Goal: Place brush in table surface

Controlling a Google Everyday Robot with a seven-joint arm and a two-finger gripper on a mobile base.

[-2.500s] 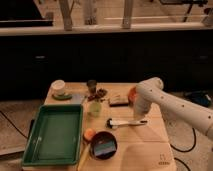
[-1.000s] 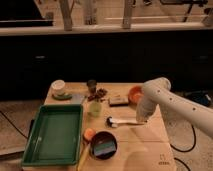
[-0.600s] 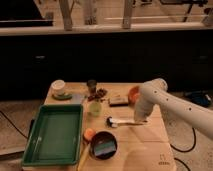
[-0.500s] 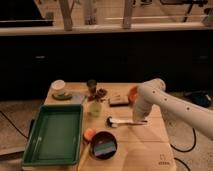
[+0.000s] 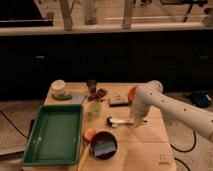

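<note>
The brush (image 5: 119, 121) has a small dark head and a long white handle. It lies level across the middle of the light tan wooden table surface (image 5: 145, 150), head to the left. My gripper (image 5: 136, 120) hangs down from the white arm and sits right over the handle's right part. The handle's end sticks out just to the right of it. I cannot see whether the brush rests on the wood or is held just above it.
A green tray (image 5: 55, 135) fills the table's left. A dark bowl (image 5: 103, 145) and an orange ball (image 5: 89, 133) sit in front of the brush. A green glass (image 5: 95, 107), a dark flat block (image 5: 119, 100), a dark cup (image 5: 91, 85) and a white cup (image 5: 59, 86) stand behind.
The arm's lower part has shifted slightly left over the last second. The brush stays in the same spot on the table.
</note>
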